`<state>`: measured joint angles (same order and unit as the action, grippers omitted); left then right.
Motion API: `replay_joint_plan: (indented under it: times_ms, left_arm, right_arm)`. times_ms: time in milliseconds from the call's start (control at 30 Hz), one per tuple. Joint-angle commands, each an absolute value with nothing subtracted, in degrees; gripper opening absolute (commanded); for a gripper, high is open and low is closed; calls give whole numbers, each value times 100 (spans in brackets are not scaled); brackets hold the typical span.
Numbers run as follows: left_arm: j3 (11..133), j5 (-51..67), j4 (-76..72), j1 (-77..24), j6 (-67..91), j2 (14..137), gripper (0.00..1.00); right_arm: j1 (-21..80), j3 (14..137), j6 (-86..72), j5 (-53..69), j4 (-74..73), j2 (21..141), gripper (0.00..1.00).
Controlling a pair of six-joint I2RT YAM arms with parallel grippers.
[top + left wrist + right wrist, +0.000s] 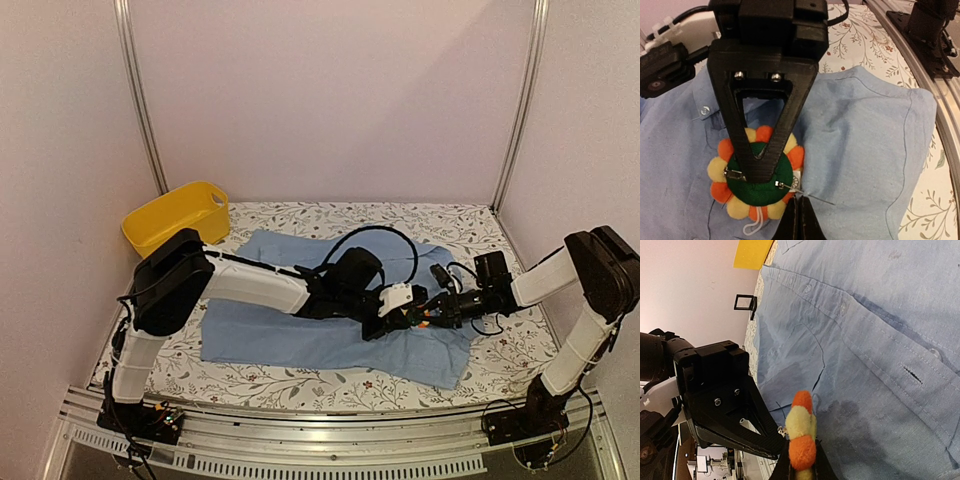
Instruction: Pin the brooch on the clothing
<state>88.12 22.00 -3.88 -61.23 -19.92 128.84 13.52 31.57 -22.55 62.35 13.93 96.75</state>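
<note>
Closely, right tool (801, 467) pinching brooch (801, 432) edge, on shirt (880, 340)

Orange-and-yellow brooch (752, 192) with green back, light blue shirt (865, 140), yellow basin (175, 215), leaf-patterned tablecloth (330, 385).

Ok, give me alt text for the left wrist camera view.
The right arm's black pincer grips a round felt flower brooch, orange and yellow petals around a green back, its metal pin sticking out, over a light blue button-up shirt. The left arm's dark pincer is shut at the bottom edge, by the pin.
</note>
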Motion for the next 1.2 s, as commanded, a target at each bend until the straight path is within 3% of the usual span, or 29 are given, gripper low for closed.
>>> replay_joint_plan:
  times_ms: [0,367,500,700,933,1167]
  left_arm:
    - [8910,2067,-629,-6102,-2014,12847,0]
    - [8904,1929,-761,-6007,-1726,12951,1]
    - [8889,1962,-601,-5991,-1581,12926,13]
    - [8767,1955,-518,-5922,-1317,12678,20]
    - [8666,2464,-133,-5831,-1245,12469,41]
    - [8481,3128,-293,-5538,-893,12363,47]
  right_arm:
    - [1425,3129,-2175,6476,1222,9520,0]
    - [1547,3088,-2072,6595,1211,9583,0]
    - [1547,3103,-2149,6794,1340,9639,0]
    - [1542,3101,-2226,6820,1371,9750,0]
    - [1547,3120,-2172,6776,1354,9806,0]
    - [1547,3115,-2156,6750,1323,9846,0]
